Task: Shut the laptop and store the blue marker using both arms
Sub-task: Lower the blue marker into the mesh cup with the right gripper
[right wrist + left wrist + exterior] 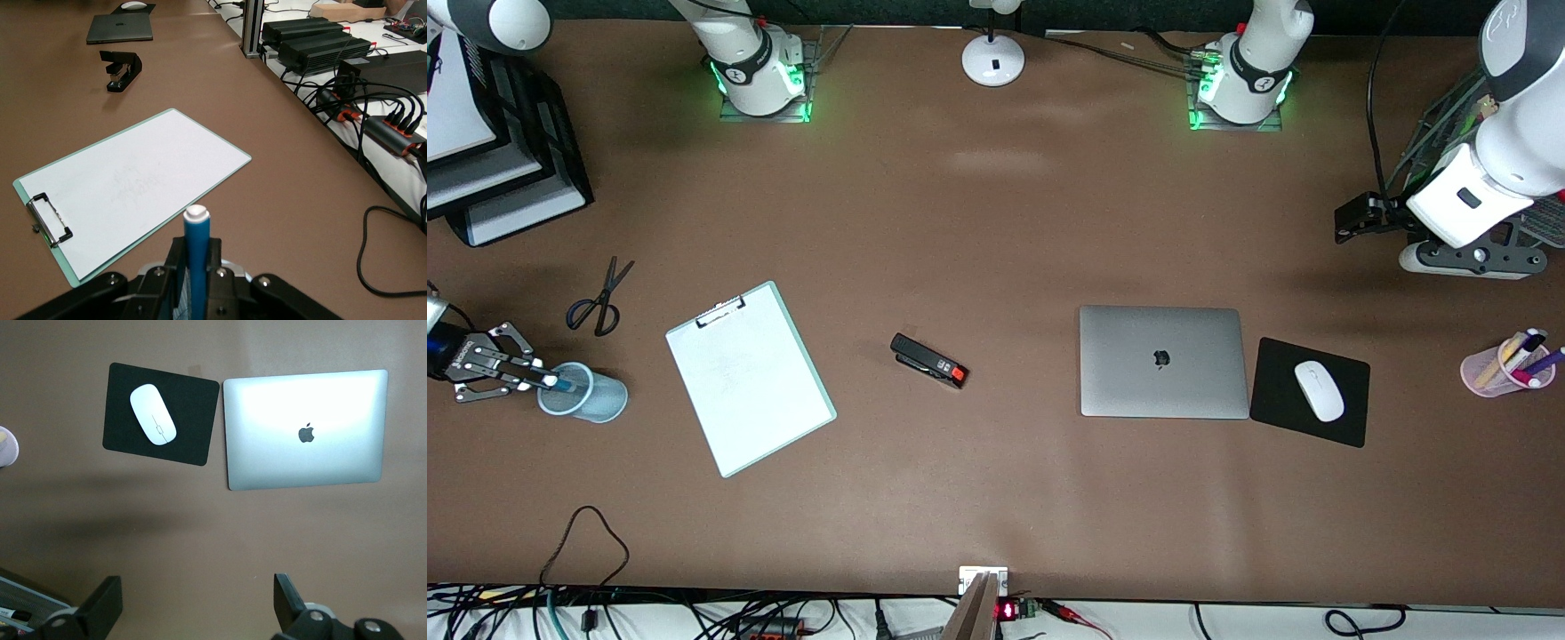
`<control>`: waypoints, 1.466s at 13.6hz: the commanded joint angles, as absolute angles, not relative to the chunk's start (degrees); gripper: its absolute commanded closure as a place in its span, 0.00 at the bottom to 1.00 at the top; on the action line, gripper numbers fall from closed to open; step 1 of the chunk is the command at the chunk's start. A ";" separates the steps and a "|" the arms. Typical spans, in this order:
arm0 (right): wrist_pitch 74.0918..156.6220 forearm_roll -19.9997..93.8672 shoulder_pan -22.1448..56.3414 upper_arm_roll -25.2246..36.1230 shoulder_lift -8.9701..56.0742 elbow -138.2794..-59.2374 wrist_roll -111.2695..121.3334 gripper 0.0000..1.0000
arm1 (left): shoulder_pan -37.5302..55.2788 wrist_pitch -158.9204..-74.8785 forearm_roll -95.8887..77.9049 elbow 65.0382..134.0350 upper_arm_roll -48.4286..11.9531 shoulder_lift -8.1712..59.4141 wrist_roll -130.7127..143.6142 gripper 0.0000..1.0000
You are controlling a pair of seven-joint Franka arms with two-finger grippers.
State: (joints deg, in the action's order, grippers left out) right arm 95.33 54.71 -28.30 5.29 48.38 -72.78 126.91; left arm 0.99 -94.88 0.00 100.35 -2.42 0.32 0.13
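Right gripper [547, 382] low at the right arm's table end, clamped on the marker [197, 267] over the cup [587, 396], left gripper [1347, 218] raised, fingers apart, laptop [1163, 362] shut at its seven o'clock.

A high front camera looks down the whole table; both wrist views share the laptop [1163, 361] — the left's from overhead, the right's low and distant.

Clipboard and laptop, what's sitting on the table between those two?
A black stapler with a red tip lies between the clipboard and the closed laptop, apart from both. The front view shows it, and so does the right wrist view.
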 commanded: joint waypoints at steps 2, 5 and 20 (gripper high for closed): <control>94.48 55.99 -29.53 4.39 51.24 -70.93 128.32 1.00 | 1.23 -94.92 -0.70 100.46 -2.28 -0.26 0.26 0.00; 94.66 56.07 -29.88 4.39 52.12 -70.93 128.32 1.00 | 1.23 -95.10 -0.70 100.37 -2.29 -0.26 0.26 0.00; 94.04 55.81 -30.23 4.57 52.04 -70.93 123.66 0.00 | 1.41 -94.83 -0.70 100.28 -2.64 -0.35 0.26 0.00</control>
